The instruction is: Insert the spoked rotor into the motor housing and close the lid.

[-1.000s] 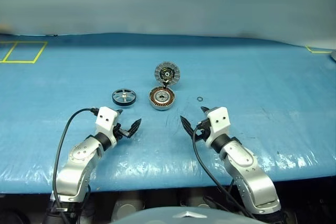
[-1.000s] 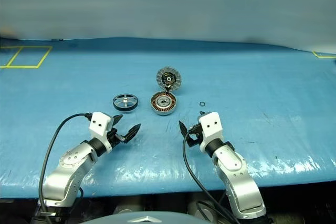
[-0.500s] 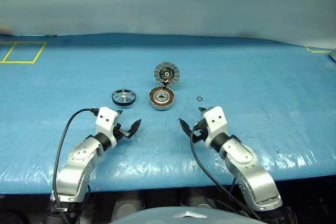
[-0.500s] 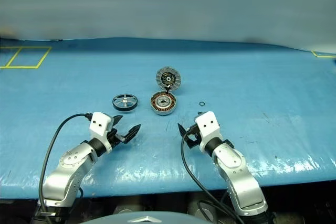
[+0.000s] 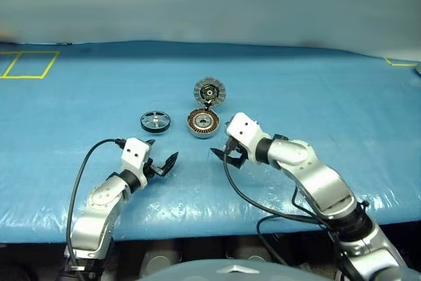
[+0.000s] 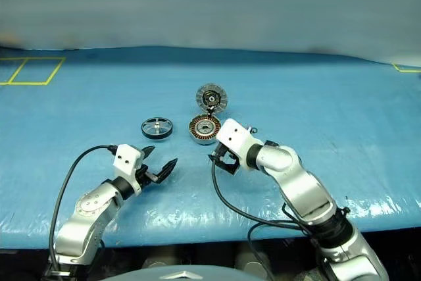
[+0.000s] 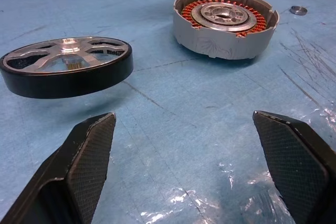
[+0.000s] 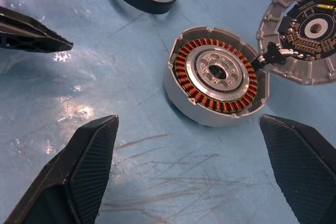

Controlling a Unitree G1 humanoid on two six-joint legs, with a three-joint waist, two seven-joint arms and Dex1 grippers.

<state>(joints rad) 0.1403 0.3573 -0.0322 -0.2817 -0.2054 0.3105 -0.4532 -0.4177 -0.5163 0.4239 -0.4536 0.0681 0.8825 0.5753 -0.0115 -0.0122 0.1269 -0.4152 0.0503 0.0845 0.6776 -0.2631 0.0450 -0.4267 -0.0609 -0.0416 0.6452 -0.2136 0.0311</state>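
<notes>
1. Head view. Blue tabletop. The motor housing sits near centre with its copper ring facing up. The lid stands open at the housing's 12 o'clock, joined at the edge, inner face towards the camera. The spoked rotor lies flat at the housing's 9 o'clock, apart from it. The right pincer hangs near the housing's 5 o'clock, apart from it, with nothing held. The left pincer is at the rotor's 6 o'clock, near but apart, also empty.

2. Left wrist view. Both fingers are spread wide with bare tabletop between them. The rotor sits ahead, nearer one finger, and the housing lies farther on. A small loose ring lies beside the housing.

3. Right wrist view. The fingers are spread wide and grip nothing. The housing lies ahead between them, with the lid hinged back and showing its dark centre. The rotor is at the far edge, with the left pincer's tips alongside.

4. Step, as I judge it: the approach. Nothing is picked up, the rotor is not in, and the lid is open.

5. Next move, as I judge it: the left pincer is best placed for the rotor. It needs to advance, straddle the dark rim, close, lift, and carry the rotor over the housing centred on the silver hub. The right pincer could steady the housing, then swing the lid down.
</notes>
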